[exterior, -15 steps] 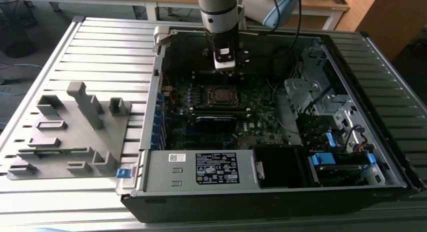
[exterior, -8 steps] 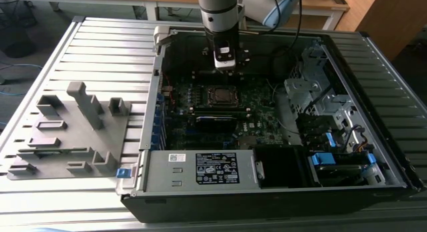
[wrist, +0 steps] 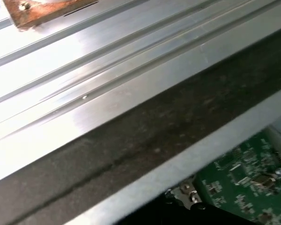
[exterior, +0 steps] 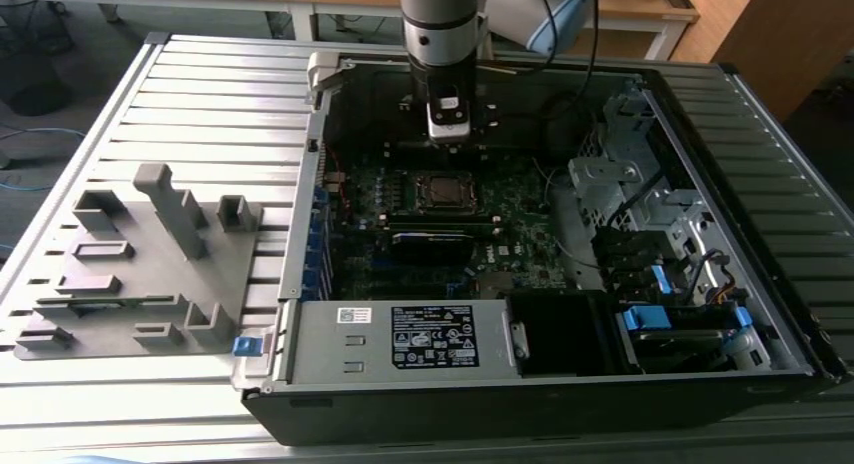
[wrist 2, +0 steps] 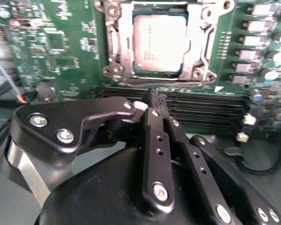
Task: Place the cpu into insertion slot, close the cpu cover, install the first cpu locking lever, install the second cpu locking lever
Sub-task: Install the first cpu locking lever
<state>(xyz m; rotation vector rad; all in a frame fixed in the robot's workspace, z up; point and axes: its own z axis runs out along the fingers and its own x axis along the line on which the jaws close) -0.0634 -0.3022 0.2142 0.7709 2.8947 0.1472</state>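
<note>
Second wrist view: hand (wrist 2: 158, 101) fingers together, empty, just short of the socket. The cpu (wrist 2: 159, 44) sits in the slot, cpu cover (wrist 2: 119, 51) apparently down around it, so lever work is in hand. RAM slots (wrist 2: 201, 110) lie between; chassis wall (exterior: 310, 199) beyond.
</note>
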